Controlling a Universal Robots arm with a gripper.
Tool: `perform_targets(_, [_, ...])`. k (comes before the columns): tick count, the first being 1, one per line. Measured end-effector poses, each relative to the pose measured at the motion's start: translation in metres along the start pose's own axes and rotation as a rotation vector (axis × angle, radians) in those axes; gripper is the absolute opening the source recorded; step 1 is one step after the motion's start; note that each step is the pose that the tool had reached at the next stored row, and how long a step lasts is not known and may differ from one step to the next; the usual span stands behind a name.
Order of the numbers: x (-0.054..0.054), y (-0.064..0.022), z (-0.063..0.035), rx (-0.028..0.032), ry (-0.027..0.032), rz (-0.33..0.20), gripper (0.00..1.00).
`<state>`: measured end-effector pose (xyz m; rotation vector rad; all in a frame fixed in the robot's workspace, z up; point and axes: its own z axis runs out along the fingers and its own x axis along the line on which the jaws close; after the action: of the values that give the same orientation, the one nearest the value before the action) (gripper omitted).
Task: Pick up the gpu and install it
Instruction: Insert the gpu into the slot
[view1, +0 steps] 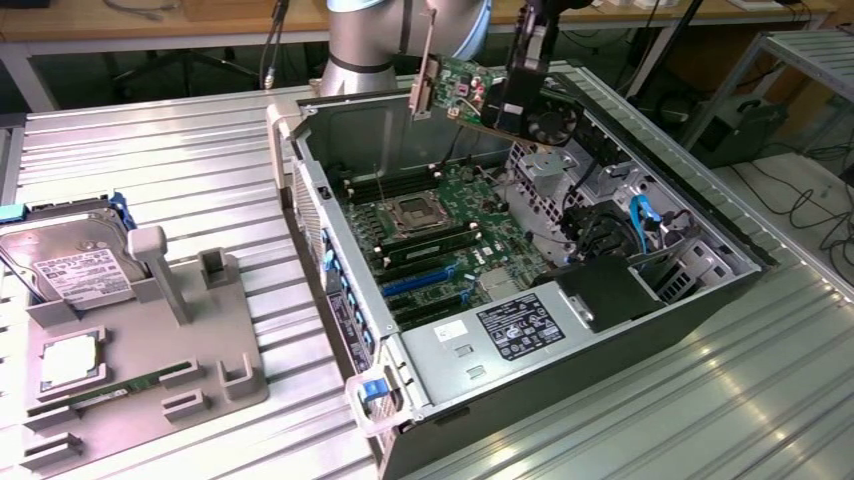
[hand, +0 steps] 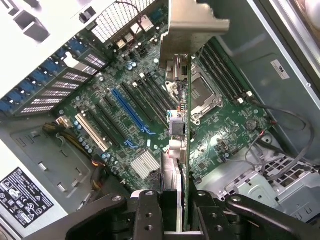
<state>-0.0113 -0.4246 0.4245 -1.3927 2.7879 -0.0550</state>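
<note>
On the ribbed metal tabletop (view1: 160, 150) lies an open computer case (view1: 574, 390), its motherboard (view1: 441, 225) exposed. Above the case's far end, clear of the board, hangs the gpu (view1: 461, 85), tilted, with its pale bracket toward the exterior view's left. The hand (view1: 518, 95) is clamped on the card's edge.

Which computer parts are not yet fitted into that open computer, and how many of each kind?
gpu, gripped by the hand above the open case: 1
hard drive, on the grey stand: 1
green memory stick: 1
square silver part: 1
Total: 4
</note>
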Motion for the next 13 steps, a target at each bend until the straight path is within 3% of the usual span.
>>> perform_targets(13, [0.0000, 0.0000, 0.0000, -0.0007, -0.0050, -0.116, 0.28])
